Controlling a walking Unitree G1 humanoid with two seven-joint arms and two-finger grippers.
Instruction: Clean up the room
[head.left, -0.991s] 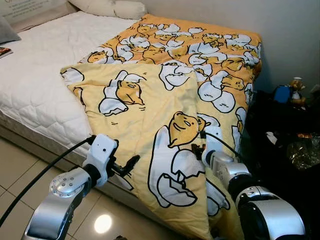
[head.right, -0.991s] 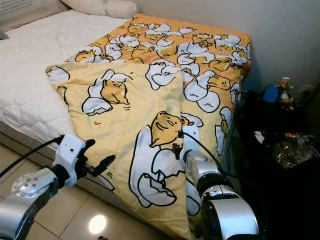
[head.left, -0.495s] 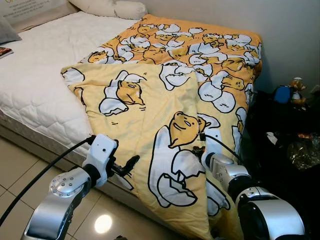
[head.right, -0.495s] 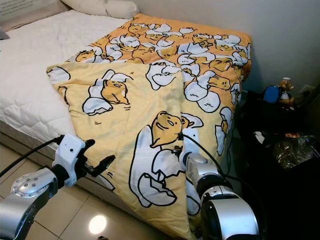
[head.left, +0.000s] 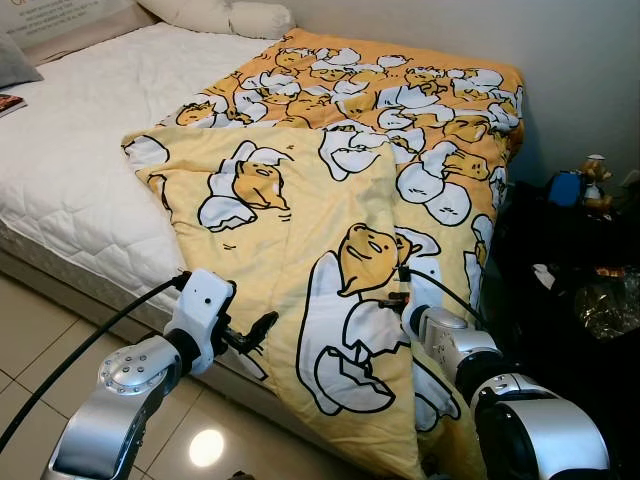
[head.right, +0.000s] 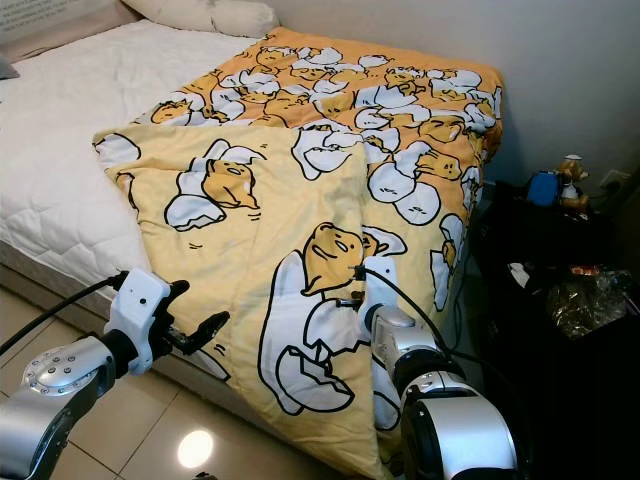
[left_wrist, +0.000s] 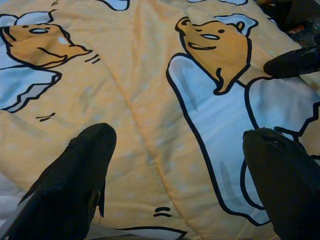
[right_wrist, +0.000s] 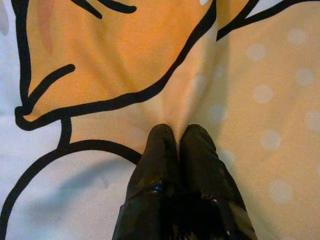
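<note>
A bed (head.left: 70, 170) with a white quilted mattress is seen at the left, a white pillow (head.left: 235, 17) lying at its head by the wall. A yellow blanket (head.left: 330, 200) printed with cartoon egg figures is spread over the right part of the bed; its near portion is folded over itself, and its lower edge is draped off the bed's side toward the tiled floor (head.left: 40, 330).

Left pincer (head.left: 255, 332): held low at the bed's edge, just beside the hanging blanket. Its fingers (left_wrist: 80, 175) are seen spread wide apart in the left wrist view, with blanket fabric beyond them and nothing between them.

Right pincer (head.left: 396, 299): placed on the blanket near the fold line, at a printed egg figure. In the right wrist view its two fingers (right_wrist: 165, 165) are pressed together, and a small ridge of blanket fabric is seen puckered up at the tips (right_wrist: 176, 134), so a pinch of cloth is taken to be gripped.

At the far right, a dark piece of furniture (head.left: 570, 290) stands against the wall, with a blue object (head.left: 563, 187) and a small figurine (head.left: 595, 178) on it; further items there are too dim to be identified.
</note>
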